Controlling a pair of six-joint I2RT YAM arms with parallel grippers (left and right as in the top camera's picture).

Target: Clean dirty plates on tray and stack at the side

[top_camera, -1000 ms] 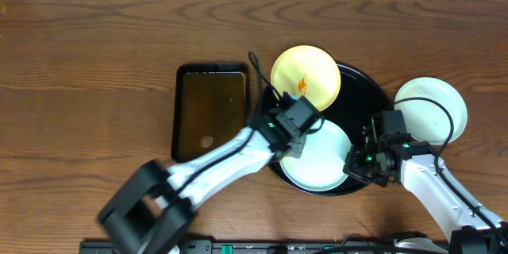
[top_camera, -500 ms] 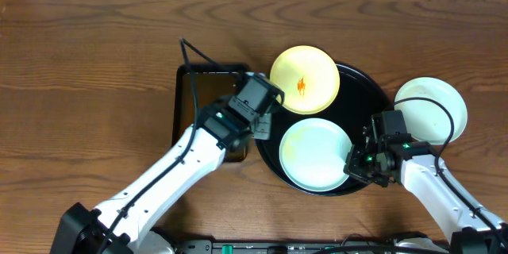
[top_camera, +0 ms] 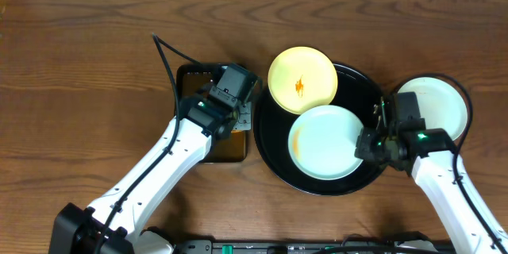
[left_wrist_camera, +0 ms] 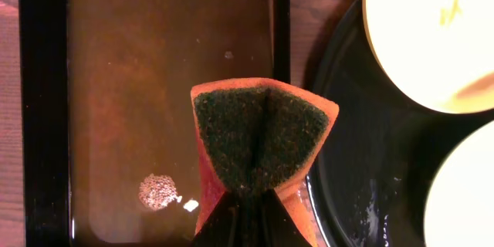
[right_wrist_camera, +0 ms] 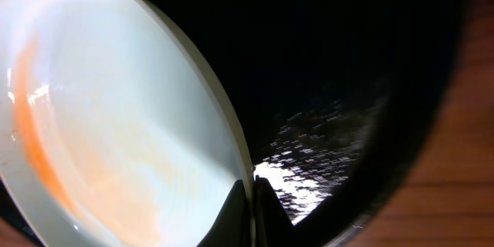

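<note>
Mint plate [top_camera: 321, 143]: held up above the round black tray [top_camera: 272, 139], right rim nipped between the near-closed jaws of the right gripper [top_camera: 370, 144]; shows a faint orange film in the wrist view. Just beside it, the smeared yellow plate [top_camera: 302, 79], overhanging the tray's far rim. Off to the right, on the table, a third plate [top_camera: 435, 109]. Left gripper [left_wrist_camera: 248, 204]: clamped on a folded sponge [left_wrist_camera: 258, 135] above the rectangular tray [left_wrist_camera: 46, 108]. Likely risks: slipping out of so slim a wet pinch, knocking the yellow plate, carrying residue onto the stack.
</note>
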